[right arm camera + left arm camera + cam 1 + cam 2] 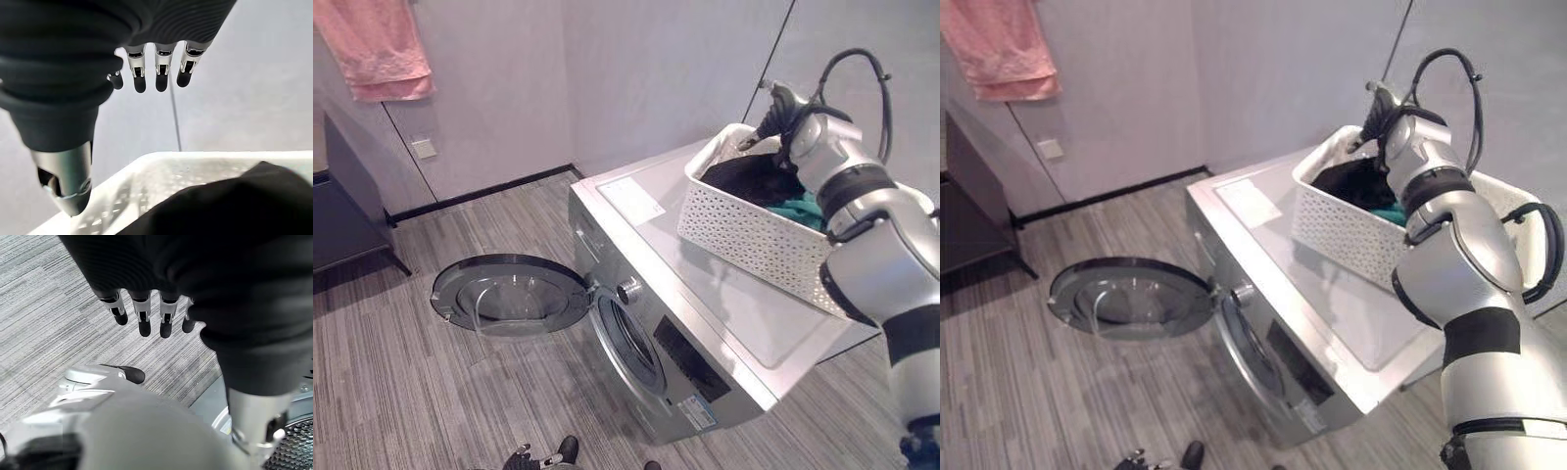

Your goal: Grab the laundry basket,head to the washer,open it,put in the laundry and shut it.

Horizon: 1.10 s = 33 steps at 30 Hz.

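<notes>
A white perforated laundry basket [744,230] stands on the right part of the silver washer's top [705,294]. Dark laundry [749,176] and a teal piece [798,208] lie in it. The washer's round door [509,294] is swung wide open to the left, and the drum opening [628,343] faces the floor side. My right hand [771,113] hovers over the basket's far end, its fingers [146,68] straight and holding nothing, above the rim [195,159] and the dark cloth [234,205]. My left hand [142,313] hangs low over the floor by the washer's front, fingers straight and empty.
A pink towel [377,49] hangs on the wall at the upper left. A dark cabinet [342,206] stands at the left edge. The grey wall runs close behind the washer. Striped grey floor [431,392] lies in front of the open door.
</notes>
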Tool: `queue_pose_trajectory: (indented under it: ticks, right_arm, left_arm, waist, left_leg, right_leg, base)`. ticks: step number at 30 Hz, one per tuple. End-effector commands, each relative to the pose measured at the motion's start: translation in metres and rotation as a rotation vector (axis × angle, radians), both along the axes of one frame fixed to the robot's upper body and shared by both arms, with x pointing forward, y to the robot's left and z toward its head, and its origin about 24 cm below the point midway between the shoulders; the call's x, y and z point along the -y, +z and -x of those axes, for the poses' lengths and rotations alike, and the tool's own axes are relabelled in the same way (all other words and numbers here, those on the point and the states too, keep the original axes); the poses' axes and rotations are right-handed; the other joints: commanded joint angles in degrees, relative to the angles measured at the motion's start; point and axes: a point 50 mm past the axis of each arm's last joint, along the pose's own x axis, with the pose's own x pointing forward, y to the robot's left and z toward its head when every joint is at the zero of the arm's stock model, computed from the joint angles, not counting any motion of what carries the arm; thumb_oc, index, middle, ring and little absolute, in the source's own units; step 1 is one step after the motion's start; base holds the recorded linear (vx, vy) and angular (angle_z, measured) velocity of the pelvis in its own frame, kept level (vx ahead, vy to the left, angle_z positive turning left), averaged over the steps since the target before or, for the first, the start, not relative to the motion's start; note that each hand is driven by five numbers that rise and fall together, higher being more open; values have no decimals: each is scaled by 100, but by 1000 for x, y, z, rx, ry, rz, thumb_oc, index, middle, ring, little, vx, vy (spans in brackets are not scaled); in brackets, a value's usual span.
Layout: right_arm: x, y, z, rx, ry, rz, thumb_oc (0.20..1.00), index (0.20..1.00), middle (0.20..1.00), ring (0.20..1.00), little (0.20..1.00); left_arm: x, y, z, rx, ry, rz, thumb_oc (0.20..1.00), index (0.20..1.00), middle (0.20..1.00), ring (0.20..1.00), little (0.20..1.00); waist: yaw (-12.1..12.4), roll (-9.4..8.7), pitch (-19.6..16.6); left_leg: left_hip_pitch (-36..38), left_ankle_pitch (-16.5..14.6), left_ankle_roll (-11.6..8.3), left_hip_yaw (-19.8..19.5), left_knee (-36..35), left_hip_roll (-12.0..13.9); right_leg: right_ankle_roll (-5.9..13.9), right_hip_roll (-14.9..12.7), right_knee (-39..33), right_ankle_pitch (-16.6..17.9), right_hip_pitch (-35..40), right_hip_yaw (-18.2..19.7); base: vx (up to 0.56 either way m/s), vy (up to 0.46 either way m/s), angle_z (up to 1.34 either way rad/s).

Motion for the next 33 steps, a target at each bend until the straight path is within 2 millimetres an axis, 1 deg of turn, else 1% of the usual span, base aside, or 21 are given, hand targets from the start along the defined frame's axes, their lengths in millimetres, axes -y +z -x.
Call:
queue_pose_trajectory:
  ticks: [1,2,4,5,6,8,9,13,14,18,22,24,25,30,33]
  right_arm:
    - [35,33,12,48,-146,67,1000,1000,1000,1000,1000]
    - [49,27,15,23,-181,75,1000,1000,1000,1000,1000]
    - [60,21,17,2,-209,78,1000,1000,1000,1000,1000]
    - [71,13,20,-34,-238,92,1000,1000,1000,1000,1000]
    - [78,11,22,-55,-257,104,1000,1000,1000,1000,1000]
    - [85,7,25,-83,-279,123,1000,1000,1000,1000,1000]
    - [89,1,26,-117,-293,144,1000,1000,1000,1000,1000]
    - [89,-13,25,-171,-288,124,1000,1000,1000,1000,1000]
    - [89,-13,25,-171,-288,124,1000,1000,1000,1000,1000]
    - [82,-21,22,-202,-261,118,1000,1000,1000,1000,1000]
    - [80,-30,21,-224,-240,80,1000,1000,1000,1000,1000]
    - [82,-31,22,-228,-243,64,1000,1000,1000,1000,1000]
    - [88,-35,25,-249,-264,53,1000,1000,1000,1000,1000]
    - [104,-40,32,-282,-319,26,1000,1000,1000,1000,1000]
    - [109,-41,34,-280,-328,5,1000,1000,1000,1000,1000]
  left_arm:
    - [-15,8,-25,26,-98,-56,1000,1000,1000,1000,1000]
    - [-14,8,-24,24,-100,-51,1000,1000,1000,1000,1000]
    - [-14,7,-22,16,-95,-45,1000,1000,1000,1000,1000]
    - [-15,6,-18,4,-80,-40,1000,1000,1000,1000,1000]
    - [-16,6,-17,-1,-75,-38,1000,1000,1000,1000,1000]
    - [-16,6,-15,-7,-74,-35,1000,1000,1000,1000,1000]
    - [-15,4,-12,-20,-81,-31,1000,1000,1000,1000,1000]
    - [-14,3,-9,-43,-100,-35,1000,1000,1000,1000,1000]
    - [-14,3,-9,-43,-100,-35,1000,1000,1000,1000,1000]
    - [-11,4,-14,-23,-94,-22,1000,1000,1000,1000,1000]
    - [-9,5,-19,-2,-86,-10,1000,1000,1000,1000,1000]
    - [-9,5,-19,0,-81,-6,1000,1000,1000,1000,1000]
    - [-10,5,-18,2,-73,-3,1000,1000,1000,1000,1000]
    - [-13,4,-10,-15,-51,-3,1000,1000,1000,1000,1000]
    - [-15,3,-5,-31,-41,-8,1000,1000,1000,1000,1000]
  waist:
    - [162,-316,164]
    - [191,-295,192]
    - [203,-276,222]
    - [219,-257,256]
    - [218,-244,274]
    - [201,-235,291]
    - [181,-228,296]
    - [140,-241,323]
    - [142,-241,323]
    - [149,-258,359]
    - [184,-251,411]
    - [196,-247,424]
    - [228,-233,465]
    - [310,-174,548]
    - [337,-137,586]
  left_leg:
    - [630,-388,-99,328,33,285]
    - [583,-384,-104,278,33,274]
    - [528,-377,-109,233,33,271]
    - [482,-362,-116,198,33,268]
    - [455,-342,-123,182,33,269]
    - [426,-332,-126,162,33,267]
    - [421,-340,-125,173,33,271]
    - [440,-349,-115,188,33,288]
    - [441,-350,-115,189,33,288]
    - [429,-345,-114,203,33,301]
    - [364,-332,-115,202,33,297]
    - [335,-323,-117,194,33,296]
    - [264,-289,-120,170,33,293]
    - [153,-227,-132,108,33,264]
    - [103,-203,-137,79,33,244]
  right_leg:
    - [291,-444,95,-787,473,57]
    - [284,-446,84,-796,464,34]
    - [282,-446,77,-803,448,3]
    - [278,-443,73,-811,416,-15]
    - [273,-437,77,-817,398,-30]
    - [265,-433,73,-827,397,-51]
    - [259,-429,75,-827,394,-46]
    - [244,-410,77,-832,385,5]
    - [244,-410,78,-832,386,6]
    - [256,-401,83,-828,348,41]
    - [261,-405,84,-827,275,39]
    - [260,-406,81,-827,260,34]
    - [262,-406,75,-829,218,15]
    - [250,-402,64,-823,149,-18]
    - [241,-401,60,-819,125,-42]
  base:
    - [0,4,20]
    - [-2,5,24]
    - [-6,-1,34]
    - [-19,-5,28]
    - [-20,-3,13]
    - [-3,6,7]
    - [5,12,11]
    - [2,4,3]
    - [0,0,0]
    - [0,0,0]
    - [-7,3,-2]
    - [-10,0,-6]
    - [-20,-2,-5]
    - [-8,1,1]
    - [-8,-2,13]
